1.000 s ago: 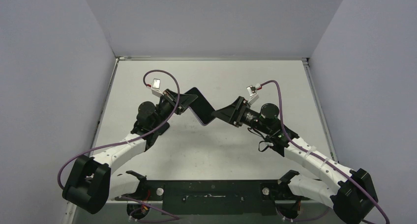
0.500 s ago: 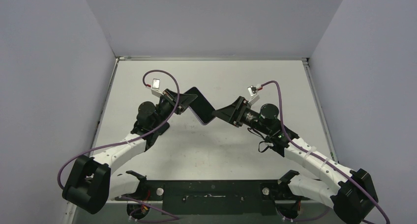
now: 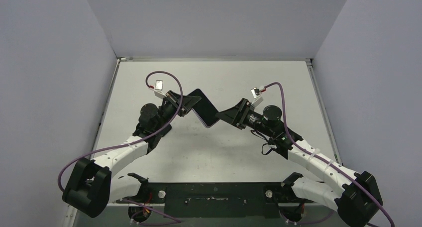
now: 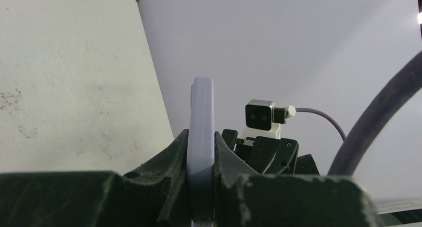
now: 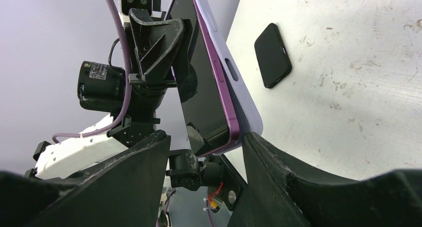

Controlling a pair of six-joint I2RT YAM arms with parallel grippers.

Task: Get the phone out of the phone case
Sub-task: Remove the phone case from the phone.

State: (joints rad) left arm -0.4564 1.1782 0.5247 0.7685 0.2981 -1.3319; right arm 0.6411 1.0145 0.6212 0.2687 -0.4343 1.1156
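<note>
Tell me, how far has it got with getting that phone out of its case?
Well under way. Done: the left gripper is clamped on the lavender phone case, holding it up off the table. In hand: the right gripper has its open jaws either side of one corner of the phone. Left: gripping there and working the phone free; it is partly out of the case for now.

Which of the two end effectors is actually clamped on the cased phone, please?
The left end effector: its jaws pinch the lilac-cased phone edge-on, while the right end effector only straddles its corner with jaws apart.
</note>
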